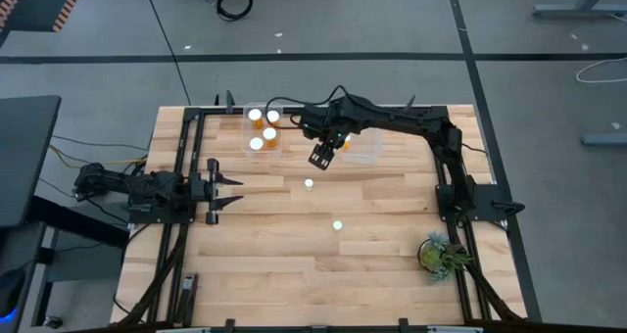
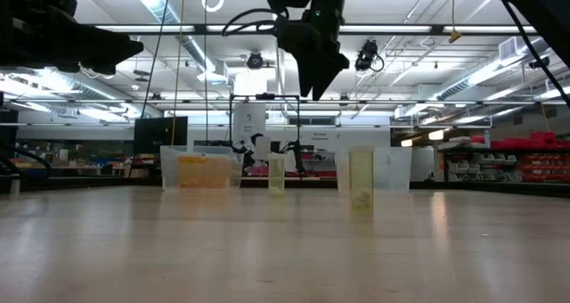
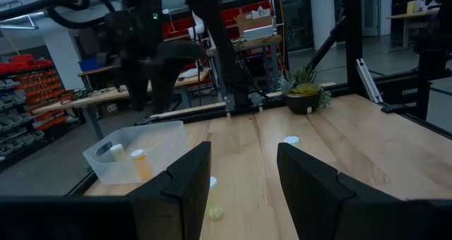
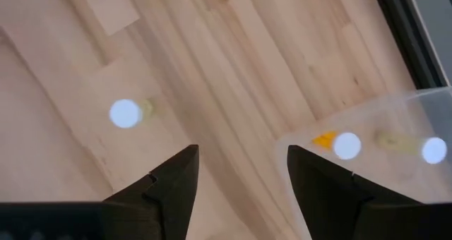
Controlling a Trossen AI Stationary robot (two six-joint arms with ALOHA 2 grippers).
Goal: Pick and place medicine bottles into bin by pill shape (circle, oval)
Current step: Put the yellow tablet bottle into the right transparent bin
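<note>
Right gripper (image 1: 322, 157) raised mid-air, fingers parted and empty, left gripper (image 1: 227, 191) also raised, fingers apart

Pale wooden table (image 1: 294, 255) (matt), clear plastic bin (image 3: 164, 138).

- Lower half of the table (image 1: 294, 274) is wide open wood, easy passage.
- Two lone bottles (image 1: 309, 184) (image 1: 337, 225) sit mid-frame.
- Bins (image 1: 263, 129) crowd the upper centre.
- Plant (image 1: 438, 253) blocks lower right.
</note>
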